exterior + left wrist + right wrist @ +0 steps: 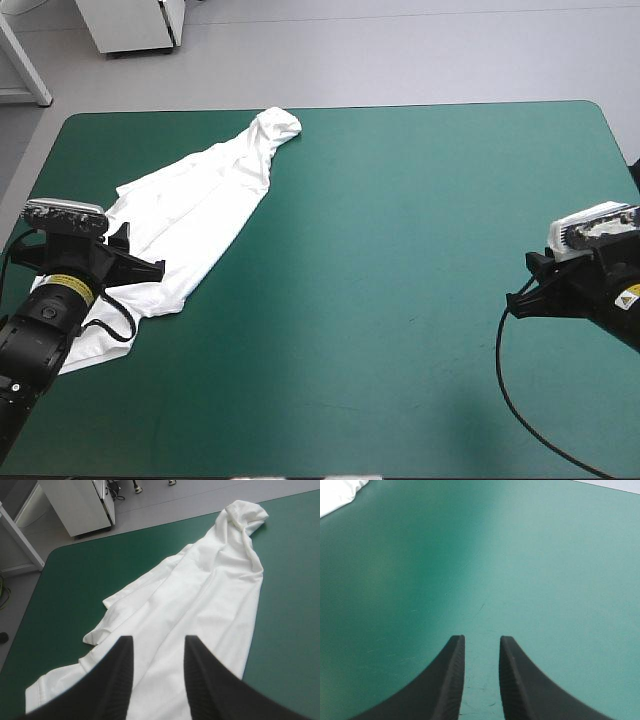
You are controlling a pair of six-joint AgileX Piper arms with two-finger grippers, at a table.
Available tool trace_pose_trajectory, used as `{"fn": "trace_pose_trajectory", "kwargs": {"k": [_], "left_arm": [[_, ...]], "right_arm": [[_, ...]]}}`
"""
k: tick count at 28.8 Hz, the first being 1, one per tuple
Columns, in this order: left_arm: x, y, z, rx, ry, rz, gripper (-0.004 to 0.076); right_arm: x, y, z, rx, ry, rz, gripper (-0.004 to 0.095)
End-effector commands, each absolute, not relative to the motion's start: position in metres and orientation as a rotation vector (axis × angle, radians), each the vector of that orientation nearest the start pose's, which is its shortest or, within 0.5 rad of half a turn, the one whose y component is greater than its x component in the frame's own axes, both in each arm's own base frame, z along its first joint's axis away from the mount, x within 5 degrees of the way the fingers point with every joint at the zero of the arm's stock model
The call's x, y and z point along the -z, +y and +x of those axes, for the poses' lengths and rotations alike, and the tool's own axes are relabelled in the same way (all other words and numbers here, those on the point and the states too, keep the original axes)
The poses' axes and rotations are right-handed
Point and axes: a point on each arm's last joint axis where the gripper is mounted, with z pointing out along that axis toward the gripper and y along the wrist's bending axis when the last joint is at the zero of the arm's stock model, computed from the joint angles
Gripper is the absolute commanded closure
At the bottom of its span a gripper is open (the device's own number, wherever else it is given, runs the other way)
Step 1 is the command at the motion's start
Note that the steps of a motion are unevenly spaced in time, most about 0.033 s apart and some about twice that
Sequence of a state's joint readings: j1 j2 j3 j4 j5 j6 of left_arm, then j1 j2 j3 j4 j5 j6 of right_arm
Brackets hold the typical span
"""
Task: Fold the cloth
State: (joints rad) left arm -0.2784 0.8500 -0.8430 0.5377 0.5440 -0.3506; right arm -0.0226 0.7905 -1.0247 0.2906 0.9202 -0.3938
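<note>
T-shirt (pixel 200 205): white, bunched lengthwise, left of high view, on teal-green table (pixel 420 260). Left gripper (pixel 154 645): spread, empty, above shirt's near end. Right gripper (pixel 481 642): spread, empty, far right, over bare table. Step: pre-grasp, probably. Next: pinch hem, flatten.

The white T-shirt (pixel 195 215) is lying on the table (pixel 400 300), toward 10 o'clock from the middle. It is stretching out in a long, wrinkly strip, its bunched narrow end pointing to 1 o'clock.
</note>
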Motion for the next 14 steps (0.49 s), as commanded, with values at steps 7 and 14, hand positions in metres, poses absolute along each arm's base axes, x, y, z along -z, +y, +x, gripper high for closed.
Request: {"fn": "trace_pose_trajectory", "kwargs": {"k": [7,14], "left_arm": [[-0.3824,-0.0251,0.1710,-0.154,1.857,0.231,0.0478],[-0.3862,-0.0255,0.1709,-0.140,1.850,0.221,0.0478]], "right_arm": [[-0.4176,0.0191,0.1341,-0.118,2.017,-0.319,0.0669],[-0.4171,0.0194,0.1337,-0.123,2.024,-0.321,0.0669]]}}
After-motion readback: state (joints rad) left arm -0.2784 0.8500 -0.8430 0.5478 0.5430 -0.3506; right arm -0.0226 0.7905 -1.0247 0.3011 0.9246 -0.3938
